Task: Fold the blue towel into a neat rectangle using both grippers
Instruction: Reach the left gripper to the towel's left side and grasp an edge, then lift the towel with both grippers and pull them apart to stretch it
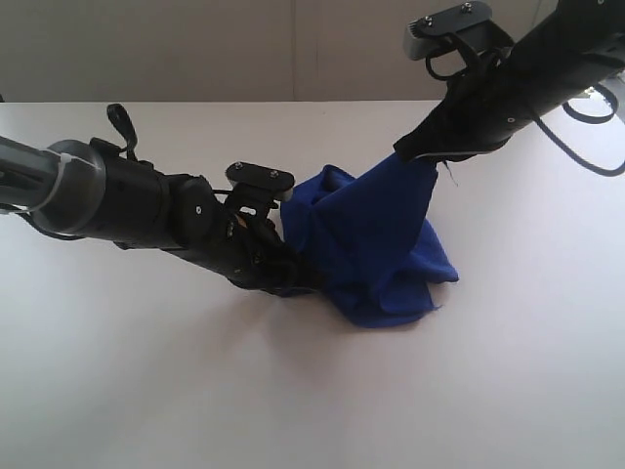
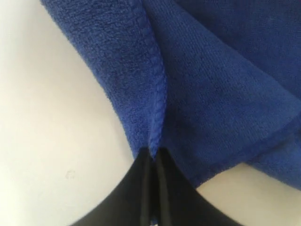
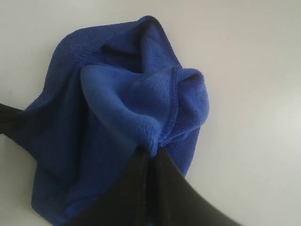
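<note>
Both my jaws are clamped on the blue towel (image 1: 376, 244).
My left jaws pinch its hem low by the counter (image 1: 146, 391); my right jaws hold a bunched edge raised, the rest draping onto the counter.

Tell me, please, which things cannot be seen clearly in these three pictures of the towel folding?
- Exterior view: the tips of the left pincer are buried behind the blue towel.
- Exterior view: the right pincer is hidden by its own arm and the raised cloth.
- Left wrist view: the towel is cut off by the top and right edges.
- All views: bunched folds hide the towel's corners.
</note>
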`<state>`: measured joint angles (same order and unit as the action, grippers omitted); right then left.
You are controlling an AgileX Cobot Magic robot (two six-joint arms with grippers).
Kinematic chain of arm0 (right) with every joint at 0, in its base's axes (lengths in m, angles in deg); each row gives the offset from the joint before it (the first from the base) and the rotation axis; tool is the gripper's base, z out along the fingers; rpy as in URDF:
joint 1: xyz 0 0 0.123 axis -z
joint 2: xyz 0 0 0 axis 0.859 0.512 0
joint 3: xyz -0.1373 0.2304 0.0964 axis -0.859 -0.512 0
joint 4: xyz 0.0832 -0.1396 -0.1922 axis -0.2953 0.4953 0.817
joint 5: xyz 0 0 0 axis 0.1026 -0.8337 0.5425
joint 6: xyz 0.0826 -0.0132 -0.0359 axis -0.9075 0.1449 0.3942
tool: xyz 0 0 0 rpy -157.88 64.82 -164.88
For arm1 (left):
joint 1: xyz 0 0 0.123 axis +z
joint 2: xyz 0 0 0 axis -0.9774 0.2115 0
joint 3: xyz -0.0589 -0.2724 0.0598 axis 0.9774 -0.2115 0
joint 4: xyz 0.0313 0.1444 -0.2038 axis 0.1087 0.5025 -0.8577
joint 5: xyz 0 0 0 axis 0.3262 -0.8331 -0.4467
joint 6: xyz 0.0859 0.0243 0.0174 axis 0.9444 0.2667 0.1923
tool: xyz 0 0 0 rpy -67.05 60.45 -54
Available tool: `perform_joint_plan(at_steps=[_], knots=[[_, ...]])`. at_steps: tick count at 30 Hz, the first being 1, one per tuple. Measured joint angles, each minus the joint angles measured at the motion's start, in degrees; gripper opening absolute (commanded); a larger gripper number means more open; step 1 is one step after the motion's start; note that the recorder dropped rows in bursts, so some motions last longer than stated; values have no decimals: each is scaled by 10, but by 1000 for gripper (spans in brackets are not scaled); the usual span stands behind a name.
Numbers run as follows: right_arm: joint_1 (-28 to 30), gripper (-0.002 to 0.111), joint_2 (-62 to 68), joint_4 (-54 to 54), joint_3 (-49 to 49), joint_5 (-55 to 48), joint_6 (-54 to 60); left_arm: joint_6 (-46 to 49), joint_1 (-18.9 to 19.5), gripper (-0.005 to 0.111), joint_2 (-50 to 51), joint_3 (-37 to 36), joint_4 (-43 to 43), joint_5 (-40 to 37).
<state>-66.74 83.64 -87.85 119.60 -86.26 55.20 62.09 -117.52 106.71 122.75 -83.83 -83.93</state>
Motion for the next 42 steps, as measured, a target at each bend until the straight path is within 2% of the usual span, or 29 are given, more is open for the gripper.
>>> perform_joint_plan(at_steps=[7,12,17,20,21,24,27,29,38,42], knots=[[0,0,0,11,0,17,0,31,0,0,-7,0,3,1],[0,0,-18,83,0,31,-2,94,4,0,-85,0,4,-28],[0,0,-66,167,0,25,-26,114,51,0,-169,0,33,-91],[0,0,-107,196,0,2,-23,116,78,0,-217,0,91,-151],[0,0,-137,203,0,-20,-3,116,83,0,-250,0,135,-203],[0,0,-197,207,0,-67,19,83,85,0,-327,0,243,-315],[0,0,-258,208,0,-104,21,39,85,0,-390,0,323,-376],[0,0,-305,208,0,-127,22,26,85,0,-436,0,346,-403],[0,0,-523,193,0,-252,9,11,85,0,-621,0,304,-532],[0,0,-583,190,0,-266,-10,-21,85,0,-665,0,288,-533]])
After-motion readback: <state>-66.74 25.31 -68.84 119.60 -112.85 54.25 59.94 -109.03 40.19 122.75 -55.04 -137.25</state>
